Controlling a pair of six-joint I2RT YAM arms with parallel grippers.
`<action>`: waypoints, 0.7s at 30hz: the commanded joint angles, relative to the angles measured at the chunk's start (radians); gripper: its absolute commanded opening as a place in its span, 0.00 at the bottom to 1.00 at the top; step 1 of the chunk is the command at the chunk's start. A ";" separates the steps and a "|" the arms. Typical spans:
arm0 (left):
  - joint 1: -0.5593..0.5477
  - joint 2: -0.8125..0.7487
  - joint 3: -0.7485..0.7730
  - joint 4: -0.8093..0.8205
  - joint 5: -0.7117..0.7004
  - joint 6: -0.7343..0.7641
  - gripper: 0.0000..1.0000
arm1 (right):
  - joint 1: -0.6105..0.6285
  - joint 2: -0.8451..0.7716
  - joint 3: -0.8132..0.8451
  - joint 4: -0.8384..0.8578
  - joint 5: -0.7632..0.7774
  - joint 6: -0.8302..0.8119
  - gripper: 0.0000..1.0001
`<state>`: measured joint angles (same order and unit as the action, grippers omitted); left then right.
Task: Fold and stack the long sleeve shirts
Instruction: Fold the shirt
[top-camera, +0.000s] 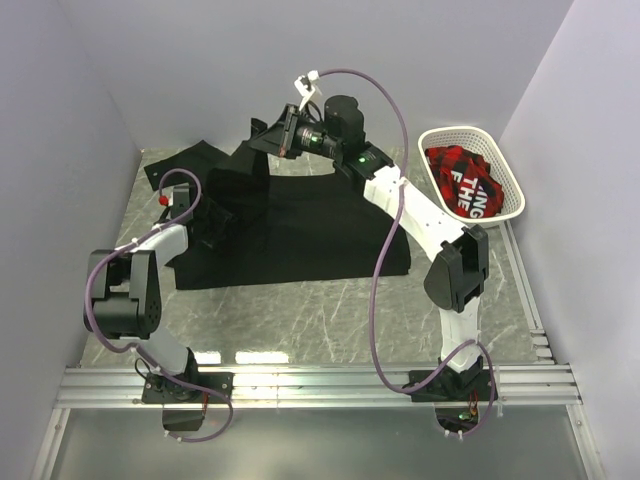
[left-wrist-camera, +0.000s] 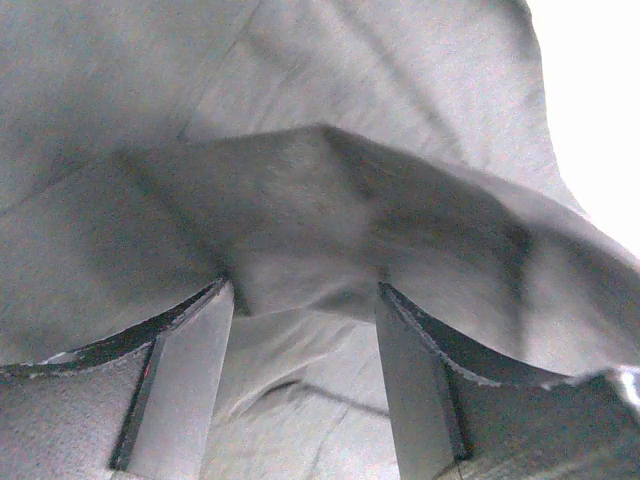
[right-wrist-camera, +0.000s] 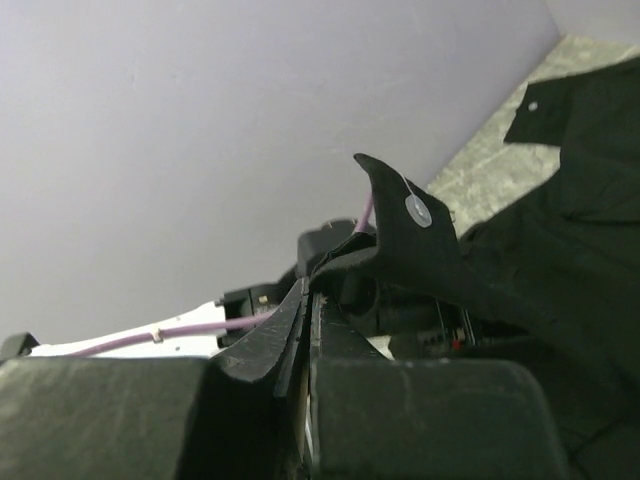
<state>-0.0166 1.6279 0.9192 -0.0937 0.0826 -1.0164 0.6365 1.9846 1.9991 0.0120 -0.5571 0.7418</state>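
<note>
Overhead view: a black long sleeve shirt lies spread on the marble counter, with one sleeve reaching toward the far left corner. Bare marble separates its near hem from the metal rails at the counter's near edge. The walls stand close on the left, far and right sides.

The right gripper is at the shirt's far edge. In the right wrist view the right gripper is closed, pinching a raised flap of the shirt that bears a white button.

The left gripper is at the shirt's left edge. In the left wrist view its fingers stand apart, with a raised fold of fabric between their tips.

The right arm's forearm and a purple cable cross above the shirt's right side. A white basket sits against the right wall, apart from the shirt, and holds a red plaid cloth.
</note>
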 joint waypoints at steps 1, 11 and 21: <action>-0.002 -0.003 0.006 0.140 -0.032 -0.005 0.65 | -0.006 -0.073 -0.023 0.017 -0.033 -0.031 0.00; -0.002 0.079 0.032 0.256 0.002 0.084 0.67 | -0.009 -0.118 -0.103 0.005 -0.024 -0.068 0.00; 0.000 0.102 0.020 0.357 -0.029 0.111 0.69 | -0.015 -0.139 -0.131 -0.038 -0.026 -0.102 0.00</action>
<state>-0.0166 1.7218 0.9222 0.1818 0.0727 -0.9325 0.6323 1.9362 1.8854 -0.0257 -0.5697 0.6773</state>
